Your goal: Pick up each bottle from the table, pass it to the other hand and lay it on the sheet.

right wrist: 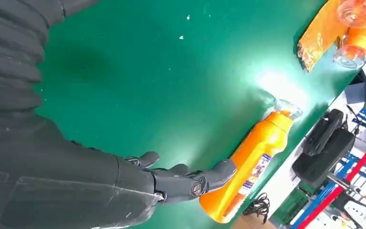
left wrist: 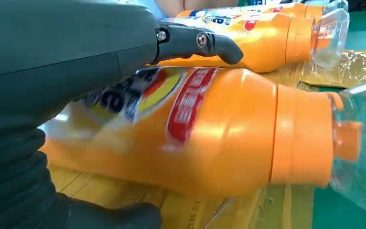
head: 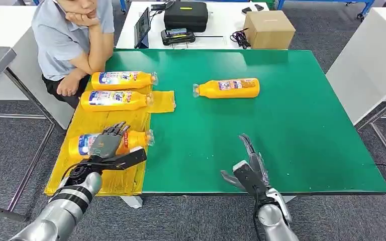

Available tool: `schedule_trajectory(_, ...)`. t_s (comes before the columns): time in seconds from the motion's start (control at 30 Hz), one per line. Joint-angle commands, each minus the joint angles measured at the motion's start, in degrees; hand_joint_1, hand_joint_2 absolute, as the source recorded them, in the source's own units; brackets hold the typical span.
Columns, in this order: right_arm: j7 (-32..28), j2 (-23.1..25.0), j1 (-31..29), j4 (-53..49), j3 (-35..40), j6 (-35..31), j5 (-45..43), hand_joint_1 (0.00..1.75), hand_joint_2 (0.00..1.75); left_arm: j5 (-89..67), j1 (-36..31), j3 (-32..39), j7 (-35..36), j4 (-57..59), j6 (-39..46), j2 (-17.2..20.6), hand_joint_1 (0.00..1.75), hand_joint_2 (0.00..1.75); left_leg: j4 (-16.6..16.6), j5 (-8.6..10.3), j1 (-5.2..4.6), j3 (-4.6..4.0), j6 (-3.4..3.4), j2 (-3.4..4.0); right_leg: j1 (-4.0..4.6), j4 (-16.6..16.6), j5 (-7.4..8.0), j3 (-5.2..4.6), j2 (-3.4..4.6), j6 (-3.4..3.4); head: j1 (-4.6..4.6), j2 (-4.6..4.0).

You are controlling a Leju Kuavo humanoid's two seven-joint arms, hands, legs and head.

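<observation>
Near bottle (head: pixel 111 142): lying on sheet (head: pixel 130 176) under left hand (head: pixel 109 143), fingers wrapped over it, placing. Right hand (head: pixel 249 165): released, empty. Fourth bottle (head: pixel 227 88): on table (head: pixel 291 125), awaiting pickup.

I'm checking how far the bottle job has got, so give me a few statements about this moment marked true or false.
1. Three bottles lie on the yellow sheet. True.
2. The left hand rests over the nearest bottle on the sheet. True.
3. The right hand holds a bottle. False: it holds nothing, fingers apart above the green table.
4. The lone bottle on the green table stands upright. False: it lies on its side.
5. A person sits at the table's far left corner. True.
6. The cardboard box sits on the yellow sheet. False: it sits on the white table beyond the green one.
</observation>
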Motion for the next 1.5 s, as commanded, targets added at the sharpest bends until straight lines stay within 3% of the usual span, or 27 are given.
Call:
schedule_trajectory(0.03, -0.9, -0.1, -0.5, 3.3, -3.7, 1.3, -0.3, 0.00, 1.75, 1.0, 3.3, -2.9, -4.2, -3.3, 11.1, -1.9, 0.00, 1.75, -0.1, -0.06, 0.05, 0.14, -0.09, 0.07, 0.06, -0.1, -0.03, 0.15, 0.03, -0.12, 0.00, 0.00)
schedule_trajectory(0.13, -1.6, 0.0, -1.0, 4.8, -3.3, 1.9, 0.1, 0.00, 1.75, 0.0, 6.2, -6.0, -5.7, -11.9, 15.6, -3.1, 0.00, 1.75, 0.0, -0.04, 0.06, 0.05, -0.07, 0.03, 0.07, -0.1, -0.02, 0.05, -0.02, -0.09, 0.04, 0.00)
schedule_trajectory(0.2, -2.6, -0.2, -2.1, 6.7, -2.6, 1.9, 0.0, 0.00, 1.75, -6.1, 7.5, -9.1, -5.6, -16.4, 23.3, -2.7, 0.00, 1.75, 0.0, -0.04, 0.05, -0.09, -0.05, 0.02, 0.06, 0.0, -0.03, -0.08, -0.03, -0.08, 0.04, 0.00)
schedule_trajectory(0.27, -3.0, -0.3, -2.3, 7.5, -2.7, 1.4, -0.2, 0.00, 1.75, -6.8, 8.8, -9.7, -5.7, -19.5, 23.3, -3.4, 0.00, 1.75, 0.0, -0.08, 0.07, -0.18, -0.06, 0.10, 0.08, 0.0, -0.03, -0.18, 0.04, -0.09, 0.02, 0.00)
schedule_trajectory(0.33, -3.1, 0.0, -0.7, 6.0, -3.3, 0.5, -0.1, 0.00, 1.75, -5.4, 14.1, -9.2, -9.5, -30.0, 23.3, -5.6, 0.00, 1.75, 0.1, -0.13, 0.07, -0.21, -0.08, 0.13, 0.09, 0.0, -0.07, -0.22, 0.06, -0.10, 0.02, 0.00)
schedule_trajectory(0.4, -2.8, 1.5, 2.8, 1.6, -4.4, -1.3, 0.5, 0.00, 1.75, 4.0, 20.7, -9.9, -13.9, -38.6, 23.3, -7.9, 0.00, 1.75, 0.1, -0.19, 0.06, -0.16, -0.09, 0.11, 0.09, 0.0, -0.13, -0.16, 0.05, -0.11, 0.00, 0.00)
schedule_trajectory(0.47, -2.5, 1.7, 3.6, 0.2, -4.3, -1.5, 0.7, 0.00, 1.75, 3.6, 22.1, -10.9, -13.2, -40.5, 23.3, -7.7, 0.00, 1.75, 0.0, -0.27, 0.04, -0.12, -0.10, 0.14, 0.07, 0.0, -0.20, -0.15, 0.06, -0.11, -0.02, 0.00)
schedule_trajectory(0.57, -2.9, 6.0, 7.2, -6.9, -4.9, -5.6, 1.2, 0.00, 1.75, 28.7, 27.6, -10.1, -21.9, -47.8, 19.1, -8.4, 0.00, 1.75, 0.1, -0.35, 0.05, -0.27, -0.15, 0.19, 0.07, 0.0, -0.21, -0.32, 0.12, -0.10, 0.04, 0.00)
schedule_trajectory(0.67, -3.3, 8.5, 9.8, -12.8, -4.4, -6.4, -2.0, 0.00, 1.75, 32.7, 30.8, -8.2, -23.3, -50.1, 16.0, -9.6, 0.00, 1.75, 0.1, -0.37, 0.01, -0.44, -0.18, 0.34, 0.04, 0.1, -0.17, -0.60, 0.30, -0.09, 0.00, 0.00)
schedule_trajectory(0.8, -0.9, 10.2, 10.1, -15.7, -6.2, 1.1, -12.3, 0.00, 1.75, 40.7, 30.5, -5.1, -25.2, -48.4, 14.5, -12.5, 0.00, 1.75, 0.0, -0.35, 0.06, -0.46, -0.18, 0.29, 0.08, 0.0, -0.25, -0.58, 0.16, 0.00, 0.00, 0.00)
schedule_trajectory(0.97, -0.8, 10.4, 9.7, -15.6, -6.2, 1.1, -12.3, 0.00, 1.75, 40.9, 30.0, -5.1, -25.2, -47.8, 14.4, -12.6, 0.00, 1.75, 0.0, -0.35, 0.08, -0.37, -0.19, 0.34, 0.09, 0.0, -0.24, -0.48, 0.20, -0.03, 0.02, 0.00)
schedule_trajectory(1.0, -0.5, 10.4, 9.6, -15.2, -6.3, 1.3, -12.5, 0.00, 0.00, 41.7, 30.1, -4.9, -25.3, -48.0, 14.2, -12.8, 0.00, 1.75, 0.0, -0.37, 0.10, -0.31, -0.20, 0.33, 0.11, 0.0, -0.26, -0.40, 0.18, -0.06, 0.02, 0.00)
schedule_trajectory(1.03, 0.7, 10.5, 9.6, -15.3, -6.0, 0.1, -10.9, 0.00, 0.00, 44.6, 30.2, -4.6, -25.1, -48.1, 12.9, -13.4, 0.00, 1.75, 0.0, -0.33, 0.06, -0.36, -0.17, 0.32, 0.07, 0.0, -0.23, -0.46, 0.18, -0.02, 0.02, 0.00)
schedule_trajectory(1.07, 1.1, 10.4, 9.6, -15.7, -5.0, 0.9, -11.2, 0.00, 1.75, 47.6, 30.4, -4.9, -25.1, -48.1, 11.2, -13.7, 0.00, 1.75, 0.0, -0.37, 0.09, -0.27, -0.19, 0.37, 0.10, 0.0, -0.25, -0.38, 0.22, -0.05, 0.02, 0.00)
schedule_trajectory(1.13, -1.5, 9.3, 9.5, -17.0, -2.9, -1.1, -8.0, 0.00, 1.75, 51.6, 30.4, -5.7, -25.5, -47.7, 9.3, -14.0, 0.00, 1.75, 0.0, -0.36, 0.07, -0.29, -0.18, 0.35, 0.09, 0.0, -0.25, -0.39, 0.20, -0.04, 0.02, 0.00)
schedule_trajectory(1.17, -2.1, 8.3, 9.6, -17.8, -1.5, -5.6, -2.3, 0.00, 1.75, 54.0, 30.1, -6.4, -24.5, -47.0, 8.5, -14.2, 0.00, 1.75, 0.1, -0.44, 0.10, -0.22, -0.22, 0.38, 0.12, 0.0, -0.32, -0.31, 0.21, -0.08, 0.02, 0.00)
schedule_trajectory(1.2, -2.6, 7.4, 9.7, -18.2, -0.1, -11.8, 5.2, 0.00, 1.75, 55.2, 29.8, -7.4, -24.2, -46.7, 7.4, -14.1, 0.00, 0.00, 0.0, -0.33, 0.03, -0.37, -0.15, 0.33, 0.04, 0.0, -0.24, -0.47, 0.18, -0.01, 0.00, 0.00)
schedule_trajectory(1.33, 5.3, 1.3, 8.6, -16.0, 5.6, -25.1, 28.8, 0.00, 1.75, 60.8, 30.2, -10.3, -23.0, -47.9, 4.5, -13.5, 0.00, 0.00, 0.0, -0.39, 0.08, -0.22, -0.17, 0.33, 0.11, -0.1, -0.27, -0.29, 0.18, -0.03, 0.00, 0.00)
schedule_trajectory(1.37, 6.7, 0.0, 8.6, -15.5, 6.3, -26.1, 31.3, 0.00, 1.75, 63.2, 30.8, -10.9, -21.8, -48.3, 2.4, -13.0, 0.00, 1.75, 0.0, -0.30, 0.04, -0.34, -0.13, 0.30, 0.06, -0.1, -0.20, -0.41, 0.15, 0.03, 0.00, 0.00)
schedule_trajectory(1.43, 8.7, -3.2, 9.1, -15.8, 7.1, -26.2, 32.7, 0.00, 1.75, 67.8, 32.8, -13.0, -18.0, -48.7, -5.4, -10.8, 0.00, 1.75, 0.0, -0.40, 0.10, -0.15, -0.18, 0.39, 0.12, -0.1, -0.25, -0.23, 0.22, -0.04, 0.00, 0.00)
schedule_trajectory(1.5, 8.1, -4.8, 9.3, -17.4, 7.1, -20.0, 25.7, 0.00, 1.75, 66.3, 34.3, -13.7, -20.2, -49.5, -4.7, -10.0, 0.00, 1.75, -0.1, -0.38, 0.06, -0.13, -0.16, 0.38, 0.08, -0.2, -0.24, -0.21, 0.21, -0.02, 0.02, 0.00)
